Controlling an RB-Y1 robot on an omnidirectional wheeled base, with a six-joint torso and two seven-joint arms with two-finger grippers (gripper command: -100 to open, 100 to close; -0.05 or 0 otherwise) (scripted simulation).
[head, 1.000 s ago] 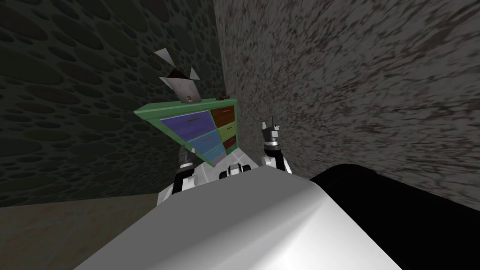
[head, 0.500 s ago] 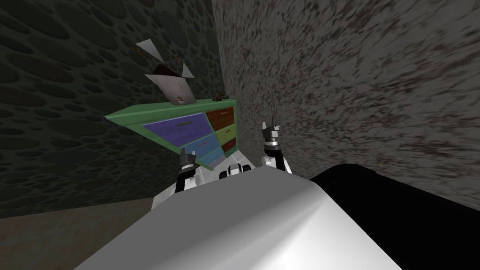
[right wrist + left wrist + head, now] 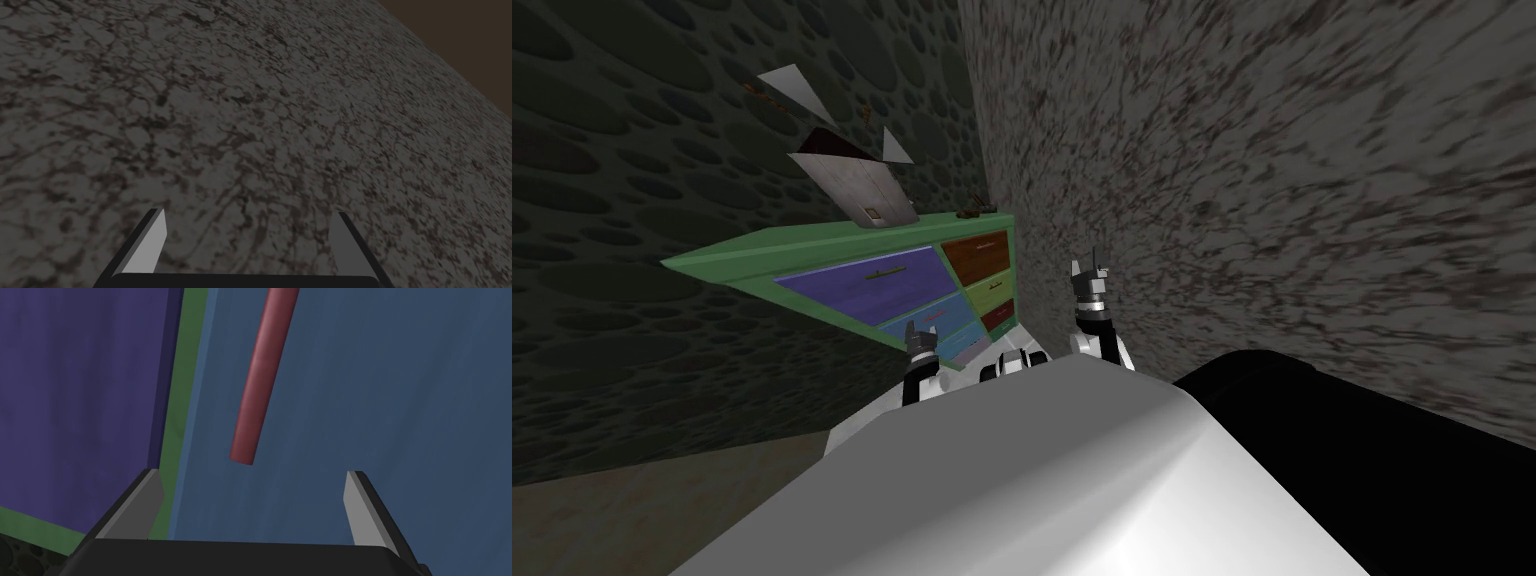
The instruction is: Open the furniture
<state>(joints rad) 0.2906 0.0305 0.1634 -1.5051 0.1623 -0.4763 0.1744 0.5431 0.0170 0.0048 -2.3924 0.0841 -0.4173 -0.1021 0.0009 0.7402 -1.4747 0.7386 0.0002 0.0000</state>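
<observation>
A green chest of drawers with coloured fronts stands in the corner ahead. Its large purple drawer sits above a blue drawer. My left gripper is open right in front of the blue drawer. That drawer's dark red bar handle lies just beyond the open fingers, untouched. The purple front and a green frame strip lie beside it. My right gripper is open, held up near the speckled wall.
Brown, olive and dark red small drawers fill the chest's right side. A grey open box and a small dark item rest on its top. The speckled wall is close on the right.
I have moved closer to the chest, which now looks bigger and spreads leftward. My left gripper has shifted right and forward, up to the blue drawer. The right arm is unchanged.
</observation>
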